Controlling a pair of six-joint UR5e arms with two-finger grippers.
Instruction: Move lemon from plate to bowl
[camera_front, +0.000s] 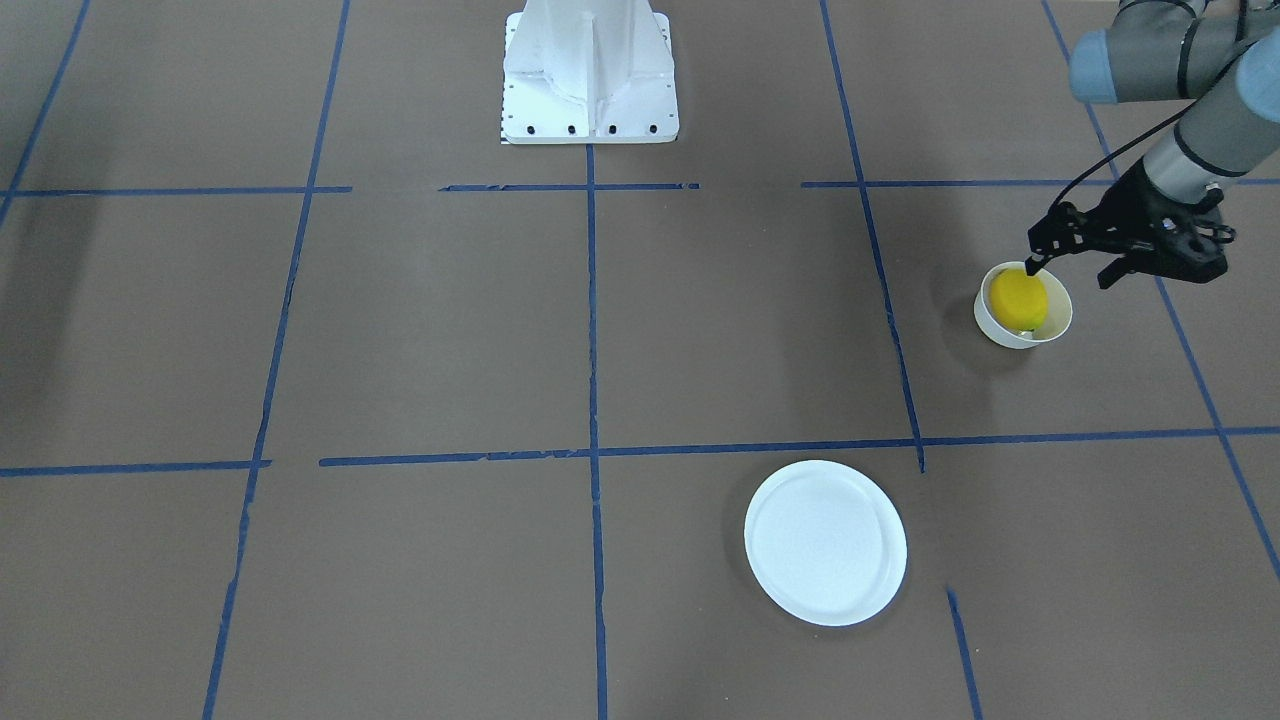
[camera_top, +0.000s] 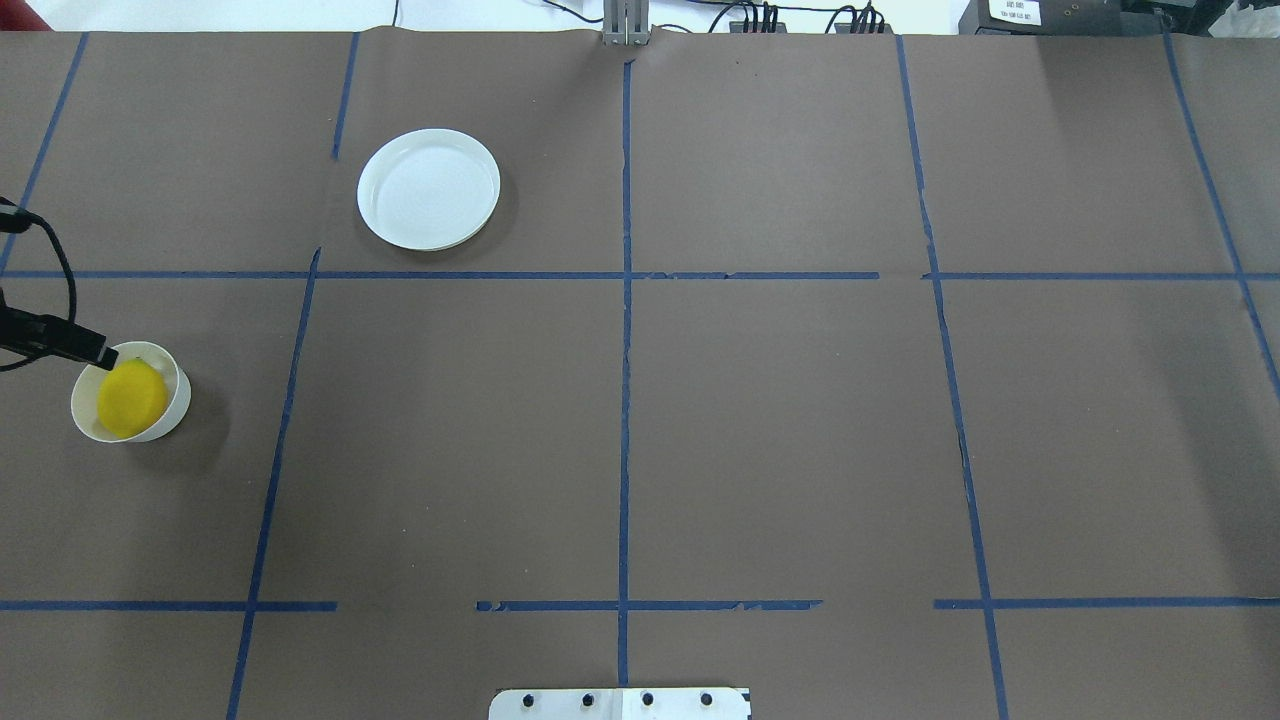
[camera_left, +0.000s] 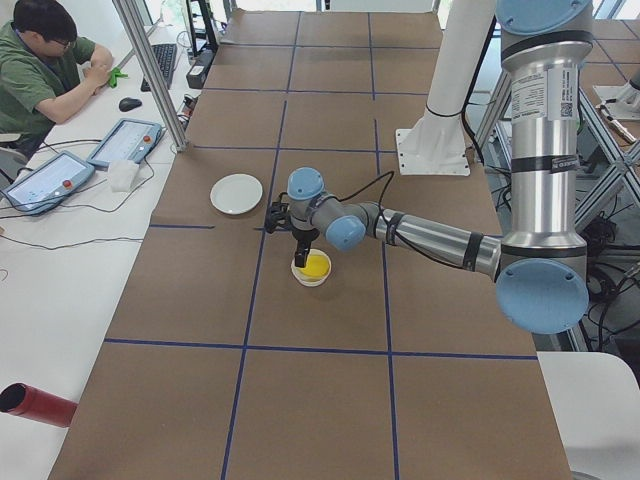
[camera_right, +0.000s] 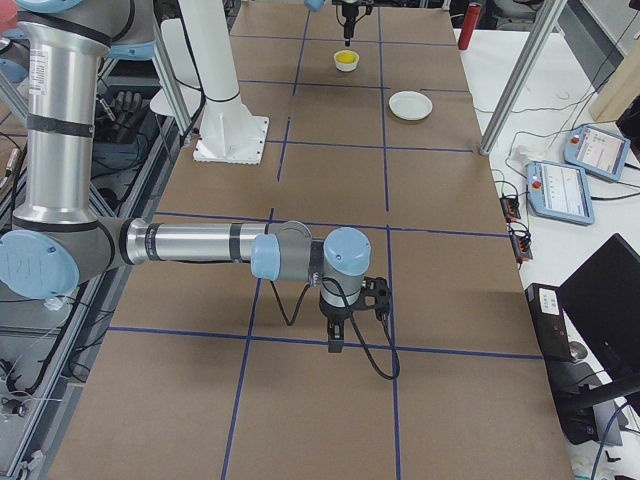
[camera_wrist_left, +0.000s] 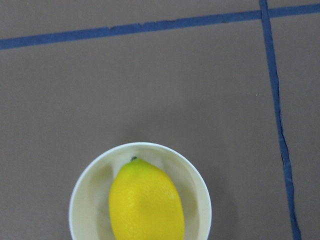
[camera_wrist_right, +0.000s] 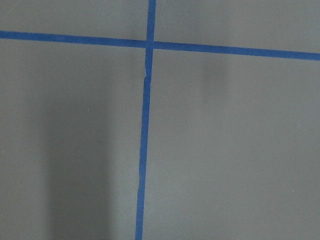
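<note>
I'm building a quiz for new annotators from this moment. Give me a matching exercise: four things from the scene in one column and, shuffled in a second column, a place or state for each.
Column one
1. lemon
2. plate
3. bowl
4. left gripper

Column two
A. flat and white, with nothing on it
B. open, fingertips well above the bowl's rim
C. yellow, lying inside the bowl
D. white and deep, holding the lemon

Pairs: 1-C, 2-A, 3-D, 4-B
</note>
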